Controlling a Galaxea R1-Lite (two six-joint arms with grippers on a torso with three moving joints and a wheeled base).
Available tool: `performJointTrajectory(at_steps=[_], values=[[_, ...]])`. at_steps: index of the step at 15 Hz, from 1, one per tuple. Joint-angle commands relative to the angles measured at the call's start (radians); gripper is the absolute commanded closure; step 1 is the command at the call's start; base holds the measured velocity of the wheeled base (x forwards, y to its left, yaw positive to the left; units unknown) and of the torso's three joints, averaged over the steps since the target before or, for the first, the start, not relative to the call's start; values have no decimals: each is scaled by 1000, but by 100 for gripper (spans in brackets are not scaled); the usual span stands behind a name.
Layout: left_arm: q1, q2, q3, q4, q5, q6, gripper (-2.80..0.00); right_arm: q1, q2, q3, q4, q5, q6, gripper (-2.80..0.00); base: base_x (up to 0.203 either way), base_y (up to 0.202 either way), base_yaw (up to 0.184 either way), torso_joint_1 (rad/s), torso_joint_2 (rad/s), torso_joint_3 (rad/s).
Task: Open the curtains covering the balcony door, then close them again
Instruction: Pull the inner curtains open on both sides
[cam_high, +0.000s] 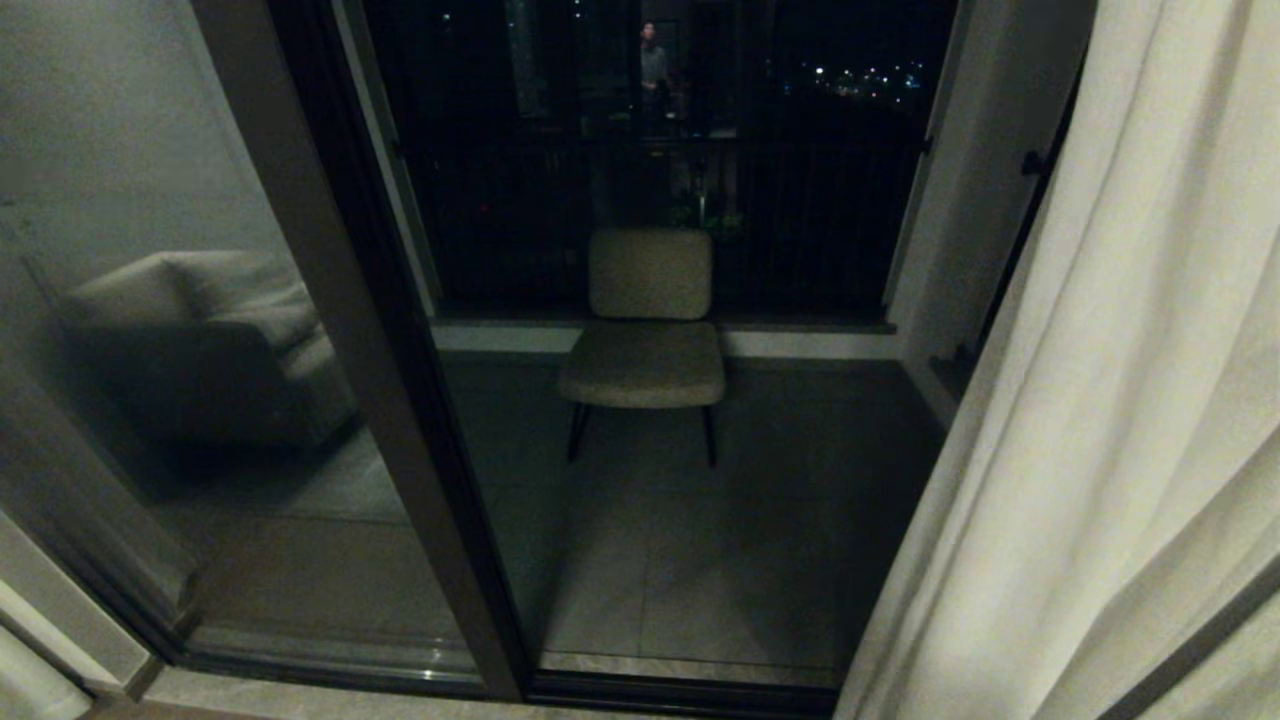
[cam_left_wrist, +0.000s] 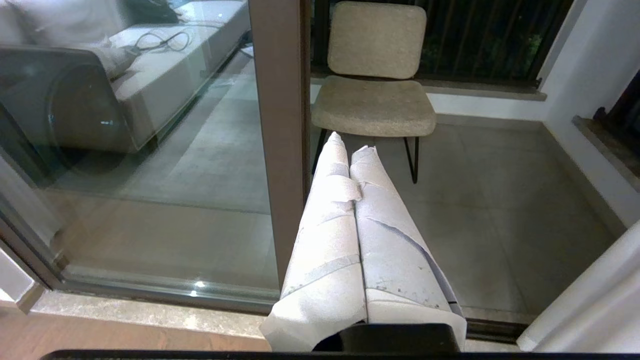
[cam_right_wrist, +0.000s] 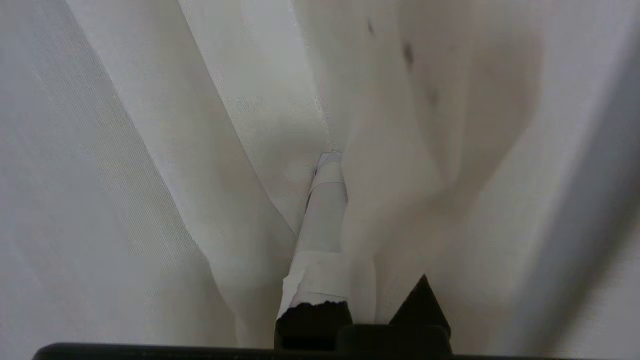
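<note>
The right hand (cam_right_wrist: 332, 165) is clamped on a fold of the curtains (cam_high: 1120, 400), bunched at the balcony door's (cam_high: 400, 400) right side. The left hand (cam_left_wrist: 352, 145) hangs closed, empty.

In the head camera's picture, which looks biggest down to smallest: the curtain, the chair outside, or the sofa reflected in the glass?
1. curtain, though it hangs nearest the camera, which inflates it.
2. sofa reflection.
3. chair, farther off on the balcony, so possibly not truly smaller than the sofa.
</note>
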Motion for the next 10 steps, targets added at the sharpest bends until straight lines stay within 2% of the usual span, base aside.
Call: performJointTrajectory(at_steps=[1,10], values=[[0,0,0,0,1,-1,0,-57,-19,-1,-3,22,-1,0,0,0,0,0,0,0],[0,0,1,0,1,-1,0,-228,8,-18,-3,43,-2,0,0,0,0,0,0,0]])
